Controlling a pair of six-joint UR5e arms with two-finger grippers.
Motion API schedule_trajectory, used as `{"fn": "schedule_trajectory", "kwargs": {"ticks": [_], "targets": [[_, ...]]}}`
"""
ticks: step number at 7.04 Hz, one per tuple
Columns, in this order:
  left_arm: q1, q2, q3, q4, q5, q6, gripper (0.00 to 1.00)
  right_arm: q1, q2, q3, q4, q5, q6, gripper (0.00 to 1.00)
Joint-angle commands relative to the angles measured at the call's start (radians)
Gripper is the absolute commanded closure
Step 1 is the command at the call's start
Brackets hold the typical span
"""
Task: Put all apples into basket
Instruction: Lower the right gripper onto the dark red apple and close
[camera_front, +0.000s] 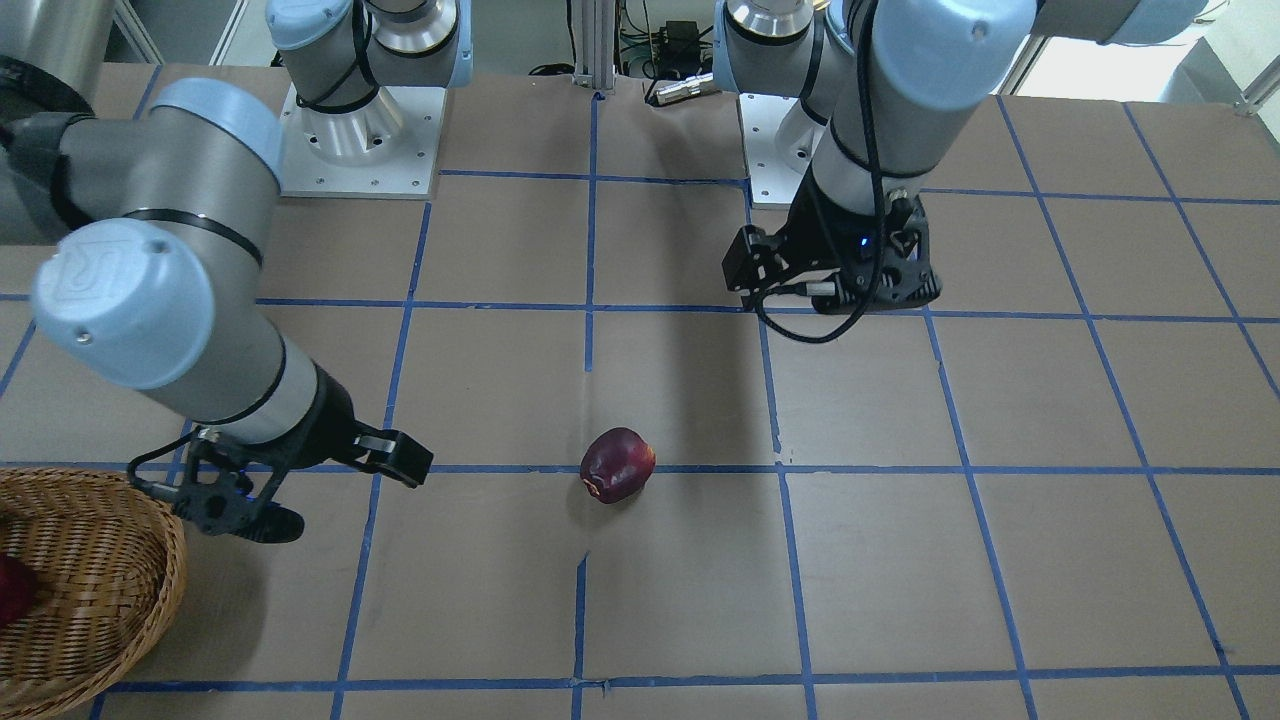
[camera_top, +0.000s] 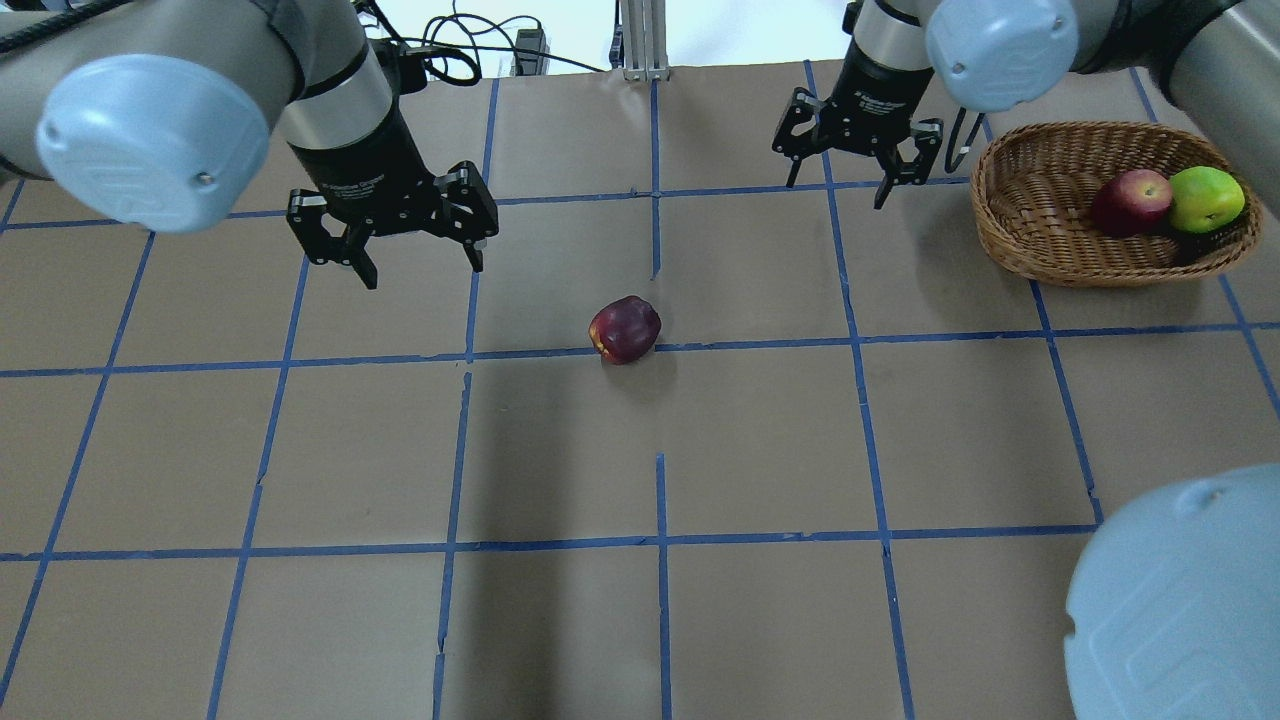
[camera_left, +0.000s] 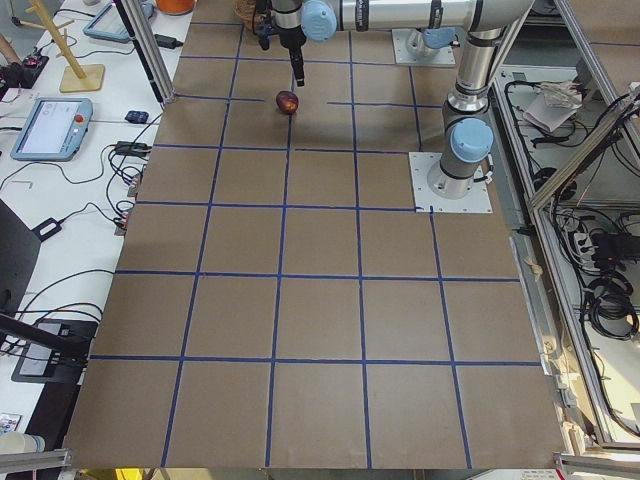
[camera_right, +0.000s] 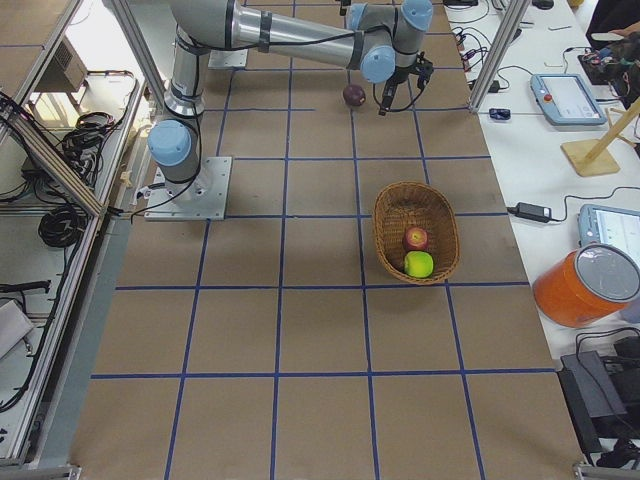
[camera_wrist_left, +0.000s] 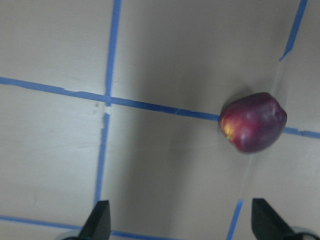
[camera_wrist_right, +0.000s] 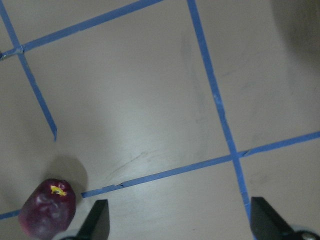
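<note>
Brown-papered table (camera_top: 300, 450) gridded in blue tape, with the dark maroon apple (camera_top: 625, 329) lying alone on a tape line near the middle, well apart from the wicker basket (camera_top: 1012, 248) that holds the red apple (camera_top: 1131, 202) and the green apple (camera_top: 1207, 198). Looks firm, smooth-skinned, moderately heavy and apt to roll, so probably best pinched across its widest girth from above. Flanked by the left gripper (camera_top: 422, 272) and the right gripper (camera_top: 838, 190), both hovering over the table, pointing down, jaws spread wide and empty.

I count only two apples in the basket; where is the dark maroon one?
In the overhead view the maroon apple sits on a blue tape line near the middle of the table, left of the basket.
</note>
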Motion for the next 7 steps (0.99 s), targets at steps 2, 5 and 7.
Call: {"fn": "schedule_trajectory", "kwargs": {"ticks": [2,5,7], "targets": [[0.059,0.122,-0.040,0.045,0.006,0.048,0.00,0.185,0.055,0.044,-0.112,0.002,0.336,0.00],[0.061,0.104,0.009,0.003,0.049,0.036,0.00,0.286,0.175,0.047,-0.271,0.032,0.548,0.00],[0.059,0.096,0.009,0.010,0.046,0.036,0.00,0.293,0.226,0.049,-0.304,0.037,0.553,0.00]]}}
